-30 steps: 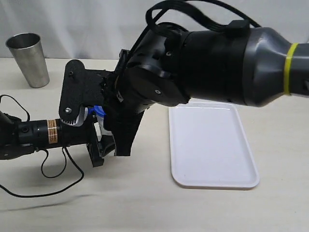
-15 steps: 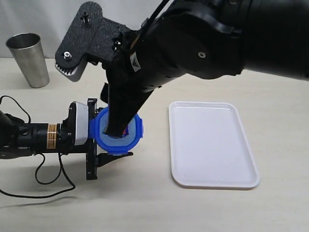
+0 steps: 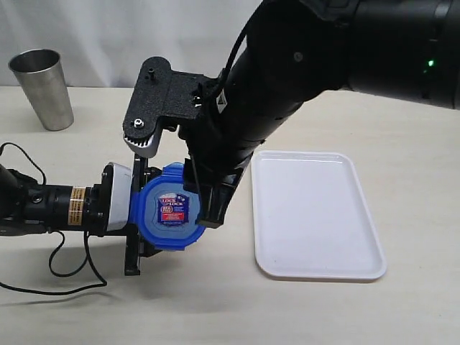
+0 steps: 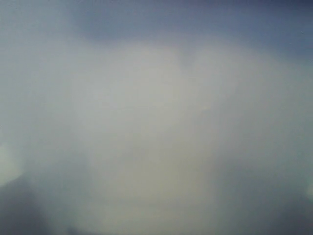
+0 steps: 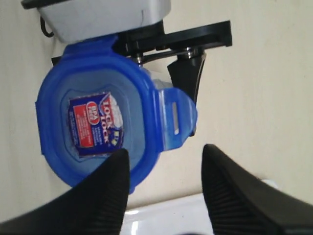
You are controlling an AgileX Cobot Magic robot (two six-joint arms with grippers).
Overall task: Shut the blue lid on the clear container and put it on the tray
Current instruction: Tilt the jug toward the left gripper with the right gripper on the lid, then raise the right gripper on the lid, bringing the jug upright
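The blue lid with its red-and-blue label sits on top of the clear container and faces the exterior camera. The container itself is hidden under the lid there and fills the left wrist view as a pale blur. My left gripper reaches in from the left, and its black fingers clasp the container just under the lid. One lid flap sticks out sideways. My right gripper is open beside that flap with nothing between its fingers. The white tray lies to the right.
A grey steel cup stands at the back left. The left arm's black cable loops over the table at the front left. The bulky right arm hangs over the middle and back of the table.
The right arm has lifted off the lid and drawn back to the right, uncovering its label. The left gripper and the container have shifted slightly toward the front.
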